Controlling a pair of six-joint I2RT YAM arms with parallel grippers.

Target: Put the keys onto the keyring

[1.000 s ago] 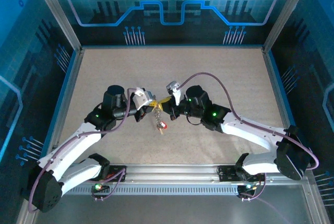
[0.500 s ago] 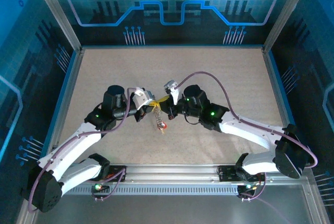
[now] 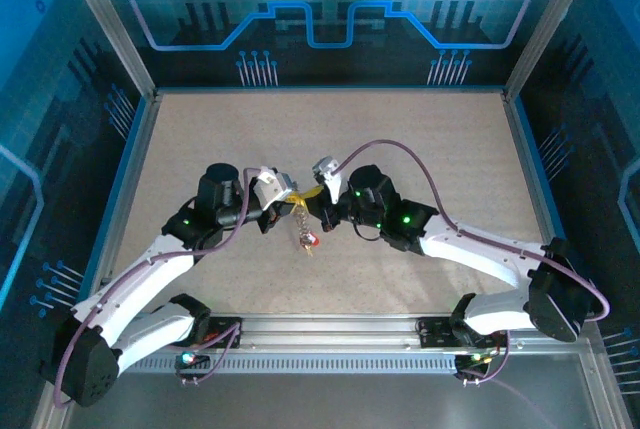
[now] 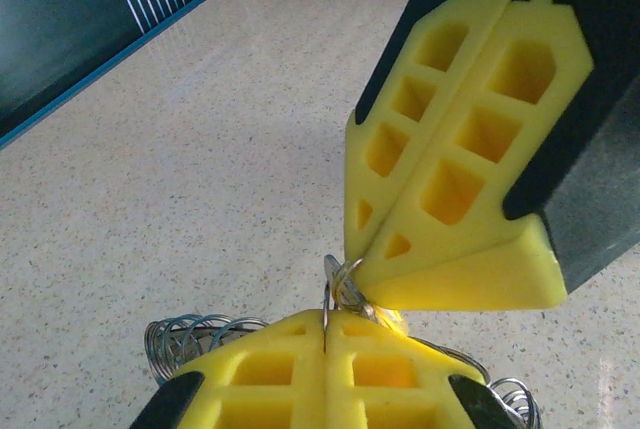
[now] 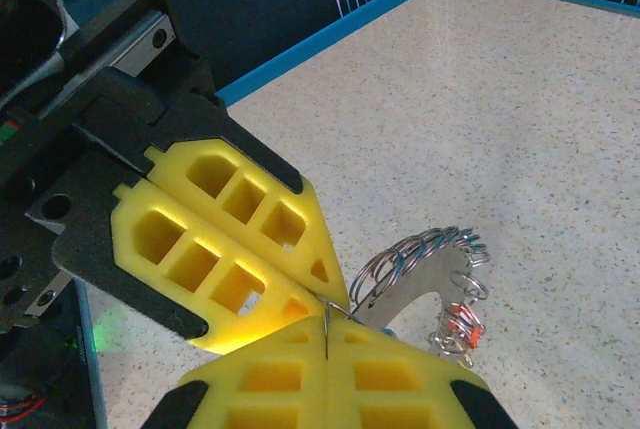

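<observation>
Right jaws nudged leftward; left jaws unmoved; both pinch keyring, keys dangling below.

Bright, even light.
The walls glow blue; small soft shadows lie on the table; close-up edges look slightly blurry.

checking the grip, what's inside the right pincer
A thin wire enters the shut seam of the right pincer; the keyring hangs beside it. The pads cover how much is pinched.
</observation>
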